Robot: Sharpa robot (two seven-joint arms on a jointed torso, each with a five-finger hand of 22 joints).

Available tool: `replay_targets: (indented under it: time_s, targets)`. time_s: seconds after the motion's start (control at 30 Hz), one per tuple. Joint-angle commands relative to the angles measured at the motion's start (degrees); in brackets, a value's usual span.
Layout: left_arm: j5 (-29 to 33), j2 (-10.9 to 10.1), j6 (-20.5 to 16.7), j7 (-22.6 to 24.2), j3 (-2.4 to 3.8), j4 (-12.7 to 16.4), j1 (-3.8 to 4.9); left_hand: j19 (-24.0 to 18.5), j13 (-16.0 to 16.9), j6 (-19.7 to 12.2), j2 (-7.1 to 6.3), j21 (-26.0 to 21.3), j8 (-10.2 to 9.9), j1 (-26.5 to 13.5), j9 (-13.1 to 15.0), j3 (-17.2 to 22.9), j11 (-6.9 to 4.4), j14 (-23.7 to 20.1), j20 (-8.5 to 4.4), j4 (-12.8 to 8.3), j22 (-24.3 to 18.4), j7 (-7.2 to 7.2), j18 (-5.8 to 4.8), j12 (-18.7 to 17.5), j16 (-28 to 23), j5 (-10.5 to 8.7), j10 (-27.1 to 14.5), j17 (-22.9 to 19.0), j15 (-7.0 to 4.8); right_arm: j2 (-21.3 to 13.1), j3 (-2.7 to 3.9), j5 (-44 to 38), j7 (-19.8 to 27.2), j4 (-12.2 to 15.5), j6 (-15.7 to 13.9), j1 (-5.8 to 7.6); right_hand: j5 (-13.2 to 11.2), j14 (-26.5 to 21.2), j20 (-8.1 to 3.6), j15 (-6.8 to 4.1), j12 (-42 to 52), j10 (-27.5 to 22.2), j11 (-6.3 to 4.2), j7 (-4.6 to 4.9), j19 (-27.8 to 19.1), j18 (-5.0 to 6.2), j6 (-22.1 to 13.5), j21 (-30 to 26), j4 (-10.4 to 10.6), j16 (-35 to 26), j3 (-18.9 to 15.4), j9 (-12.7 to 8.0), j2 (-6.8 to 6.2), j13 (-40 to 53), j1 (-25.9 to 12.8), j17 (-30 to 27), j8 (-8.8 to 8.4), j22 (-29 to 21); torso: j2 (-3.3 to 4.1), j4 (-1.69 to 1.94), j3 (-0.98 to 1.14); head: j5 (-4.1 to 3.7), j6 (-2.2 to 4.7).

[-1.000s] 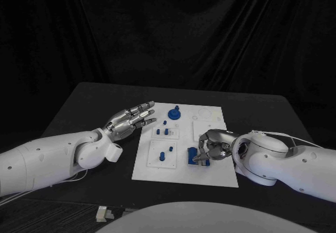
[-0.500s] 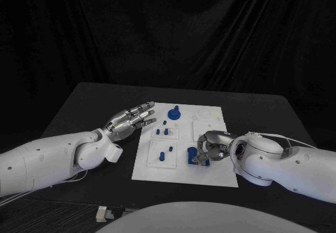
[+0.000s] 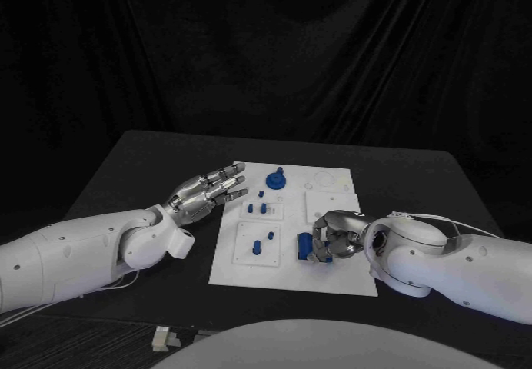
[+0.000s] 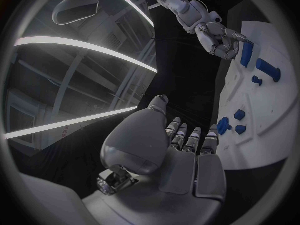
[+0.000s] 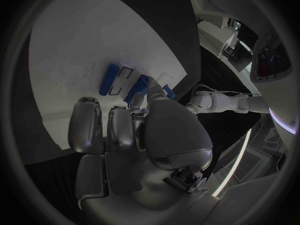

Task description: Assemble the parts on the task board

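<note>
Blue part point(image 3: 304, 246) on task board point(image 3: 333, 280), near edge; right hand point(image 3: 333, 240) pinches it. Left hand point(image 3: 208, 191) spread, off board's left edge.

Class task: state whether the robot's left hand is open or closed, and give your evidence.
Open. The left hand hovers beside the task board with fingers spread apart, holding nothing.
</note>
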Motion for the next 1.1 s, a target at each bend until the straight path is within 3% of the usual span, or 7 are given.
replay_targets:
  time_s: [0.03,0.33,0.6,0.77,0.83,0.97,1.1]
  targets:
    - [0.27,0.07,0.86,0.47,0.05,0.06,-0.25,0.23,0.06,0.03,-0.11,0.1,0.23,0.52,0.06,-0.03,0.25,0.09,0.29,-0.39,0.02,0.21,0.91,0.17,0.27,0.32,0.02,0.09,0.38,0.03,0.03,-0.66,-0.77,-0.04,1.55,-0.25,-1.44,1.38,-0.37,-0.34,-0.2,3.69,-0.2,-0.09,0.66,-0.22,0.45,-0.33,-0.2,-0.31,-0.26,-0.03,-0.13,8.29,0.47,-0.11,-0.29,10.08,0.01,0.01,-0.01,0.02,0.01]
    - [0.27,0.01,0.9,0.57,0.05,-0.08,-0.57,0.24,0.06,0.1,-0.06,0.1,0.25,0.67,0.07,0.13,0.27,0.09,0.29,-0.65,0.02,0.26,0.91,0.17,0.27,0.47,0.03,0.09,0.37,-0.09,0.03,-0.66,-0.78,0.02,2.17,-0.37,-11.89,1.37,-0.24,-0.18,-0.24,3.65,-0.02,0.12,0.63,-0.2,0.66,-0.49,0.81,-0.45,-2.46,0.71,-0.94,8.18,-0.98,-0.29,0.11,10.05,0.0,0.0,-0.01,0.07,0.01]
    - [0.27,-0.27,0.75,1.15,0.05,0.02,-0.7,0.31,0.1,0.22,-0.12,0.14,0.27,0.9,0.09,0.32,0.36,0.11,0.28,-1.1,0.15,0.26,0.93,0.38,0.31,0.72,0.1,0.1,0.35,-3.14,0.05,1.5,-0.16,2.32,-1.35,0.98,-12.53,1.46,-0.3,-0.21,-0.24,3.67,0.04,0.31,0.68,-0.24,-0.41,-0.34,5.2,-0.28,-5.49,-0.94,-3.61,8.17,-6.42,0.12,-2.49,10.09,0.01,-0.01,-0.02,0.28,0.01]
    - [0.27,-0.38,0.33,2.1,0.05,0.12,-0.72,0.45,0.17,0.83,-0.22,0.22,0.41,1.07,0.17,0.59,0.45,0.24,0.26,-1.77,0.38,0.54,0.96,0.84,0.5,1.3,0.34,0.16,0.45,-5.28,0.05,7.04,-0.48,3.25,-2.2,3.68,-12.15,1.51,0.08,0.22,-0.2,3.7,0.65,0.88,0.73,-0.27,0.47,-0.26,8.94,-0.16,-5.54,-4.94,-2.1,8.2,-9.17,0.27,-6.5,10.11,0.01,0.01,-0.01,0.27,0.01]
    - [0.27,-0.44,-0.06,2.74,0.05,0.28,-0.73,0.59,0.23,1.22,-0.37,0.3,0.48,1.14,0.2,0.75,0.59,0.37,0.2,-2.33,0.58,0.77,0.99,1.3,0.67,1.97,0.63,0.2,0.33,-6.17,0.05,9.99,-0.97,3.43,-1.87,4.99,-9.15,1.51,0.27,0.47,-0.26,3.65,0.89,1.25,0.72,-0.25,0.75,-0.28,8.98,-0.15,-5.04,-6.93,0.12,8.09,-9.05,0.27,-8.33,10.1,0.0,0.0,0.0,0.24,0.01]
    - [0.27,-0.52,-0.51,3.6,0.05,0.63,-0.74,0.66,0.25,1.34,-0.64,0.33,0.48,1.19,0.2,0.81,0.65,0.44,0.15,-2.8,0.65,0.77,1.0,1.5,0.76,2.54,0.77,0.23,0.24,-7.28,0.05,14.06,-2.45,3.31,-0.77,6.54,5.47,1.5,0.52,0.76,-0.43,3.53,1.25,1.74,0.7,-0.24,2.17,-0.27,7.93,-0.1,-3.29,-11.41,2.8,7.8,-4.85,0.32,-12.29,10.09,-0.04,0.0,0.0,0.22,0.01]
    - [0.27,-0.5,-0.71,3.94,0.05,0.78,-0.74,0.72,0.32,1.43,-0.72,0.35,0.48,1.17,0.2,0.89,0.79,0.63,0.13,-3.14,0.71,0.76,1.0,1.95,1.03,2.93,0.99,0.31,0.22,-7.42,0.04,18.47,-4.98,2.24,1.47,7.28,7.99,1.4,0.67,0.82,-0.92,3.23,1.3,1.79,0.61,-0.17,2.47,-0.56,6.54,-0.31,-1.84,-13.66,3.59,7.03,-1.55,-0.16,-14.41,10.01,-0.06,0.01,-0.01,0.15,0.01]
